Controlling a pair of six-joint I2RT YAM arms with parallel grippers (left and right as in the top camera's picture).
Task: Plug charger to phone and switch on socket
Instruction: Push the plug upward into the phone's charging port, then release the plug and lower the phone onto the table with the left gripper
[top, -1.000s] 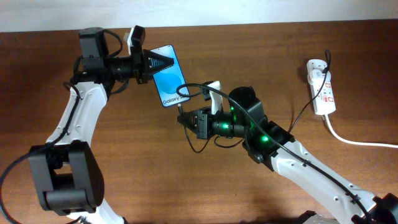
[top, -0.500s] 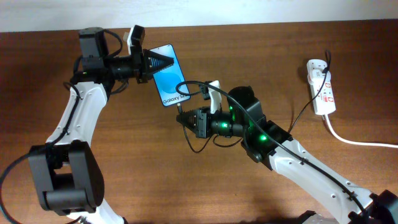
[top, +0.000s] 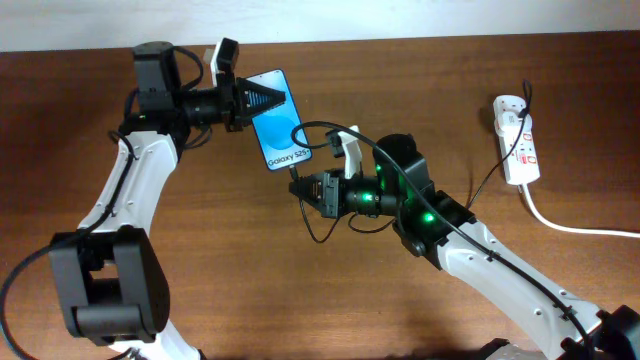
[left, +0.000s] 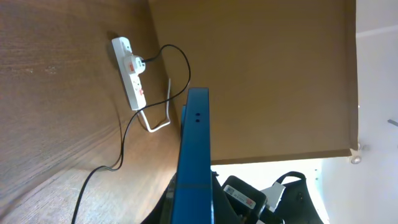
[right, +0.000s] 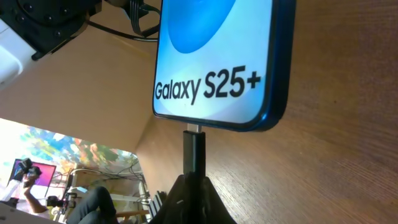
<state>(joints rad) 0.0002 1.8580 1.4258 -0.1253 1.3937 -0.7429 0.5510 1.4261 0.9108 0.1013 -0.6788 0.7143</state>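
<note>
Right gripper (right: 191, 184) tight around the charger (right: 193, 149) plug, tip at bottom edge of blue-screened phone (right: 217, 56).

The phone (right: 217, 56) carries the only words that can be read. In the right wrist view its screen shows "Galaxy S25+" in dark letters on the white band along the screen's bottom edge, running from near the left corner almost to the right corner, just above where the charger (right: 193, 152) tip meets the frame. From overhead the same line appears small at the screen's lower edge, and "Galaxy S25+" can be made out. The socket (top: 517, 140), near the table's right edge, bears red marks too small to read.
</note>
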